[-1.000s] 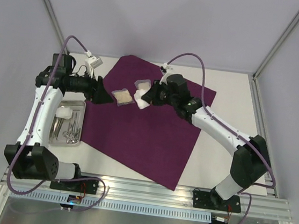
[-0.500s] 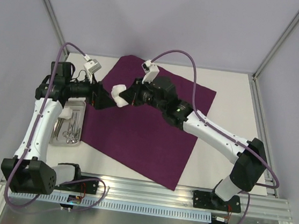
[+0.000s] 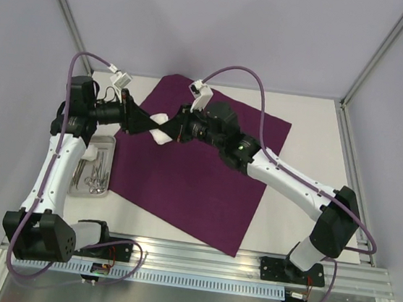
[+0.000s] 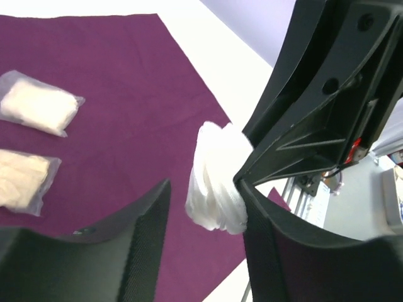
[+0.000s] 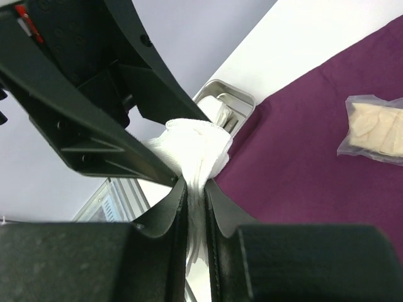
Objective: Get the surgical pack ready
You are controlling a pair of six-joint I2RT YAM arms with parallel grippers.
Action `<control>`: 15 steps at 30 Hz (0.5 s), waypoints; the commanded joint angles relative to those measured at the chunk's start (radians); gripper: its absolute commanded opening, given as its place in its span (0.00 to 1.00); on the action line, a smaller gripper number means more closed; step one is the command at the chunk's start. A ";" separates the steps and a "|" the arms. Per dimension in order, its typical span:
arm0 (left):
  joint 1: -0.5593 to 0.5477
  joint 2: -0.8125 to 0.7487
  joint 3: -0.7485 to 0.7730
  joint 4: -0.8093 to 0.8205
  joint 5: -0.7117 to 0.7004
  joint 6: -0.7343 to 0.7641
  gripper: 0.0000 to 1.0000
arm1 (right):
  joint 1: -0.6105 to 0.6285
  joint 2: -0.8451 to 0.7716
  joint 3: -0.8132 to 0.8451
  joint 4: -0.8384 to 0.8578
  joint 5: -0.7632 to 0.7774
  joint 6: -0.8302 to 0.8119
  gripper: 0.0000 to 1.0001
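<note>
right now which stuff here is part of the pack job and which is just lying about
In the job: deep plum-purple fabric drape; white folded gauze wad pinched in the right jaws; two clear plastic packets with beige contents, on it.
Lying by: steel tray of metal instruments, beside the drape.

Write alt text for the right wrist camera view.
The right gripper pinches a white gauze wad, while the open left gripper straddles it from the upper left. Below lies the purple surgical drape with a clear packet of beige material; a metal tray sits beyond its edge.
</note>
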 commanded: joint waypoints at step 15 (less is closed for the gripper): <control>-0.004 -0.015 0.046 -0.034 0.073 0.021 0.00 | 0.002 -0.029 0.054 0.022 -0.029 -0.069 0.00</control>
